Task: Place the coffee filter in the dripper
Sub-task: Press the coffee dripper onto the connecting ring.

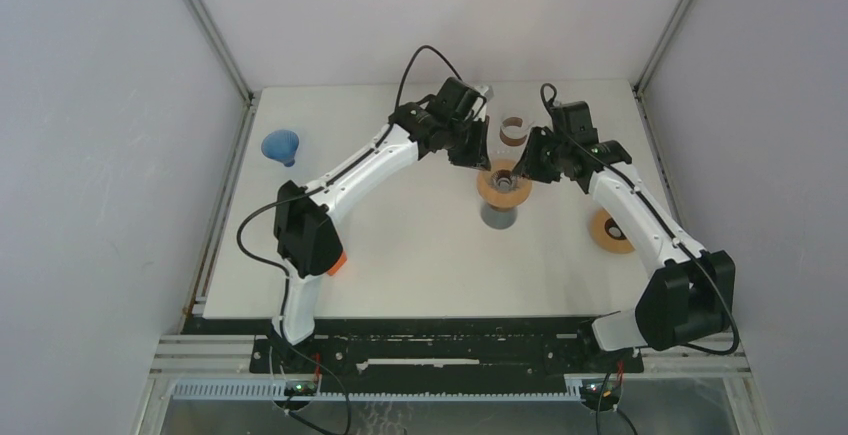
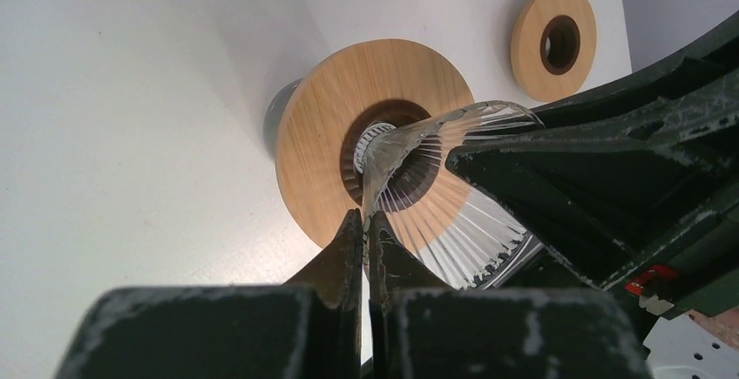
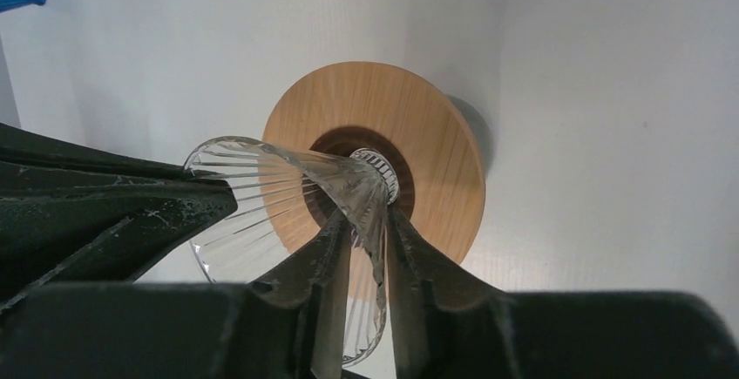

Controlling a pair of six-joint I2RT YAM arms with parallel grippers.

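A clear ribbed cone (image 2: 475, 222) hangs with its narrow tip at the hole of a wooden ring (image 2: 340, 135) that sits on a grey stand (image 1: 498, 219). My left gripper (image 2: 364, 215) is shut on the cone's wall on one side. My right gripper (image 3: 362, 222) straddles and is closing on the cone's wall (image 3: 253, 187) on the opposite side, above the ring (image 3: 427, 135). In the top view both grippers (image 1: 480, 160) (image 1: 522, 167) meet over the ring (image 1: 497, 187). I cannot make out a paper filter.
A second wooden ring (image 1: 610, 232) lies on the table to the right and also shows in the left wrist view (image 2: 555, 43). A blue funnel (image 1: 283, 145) lies at the far left. A brown and white curled piece (image 1: 512, 131) stands behind the stand.
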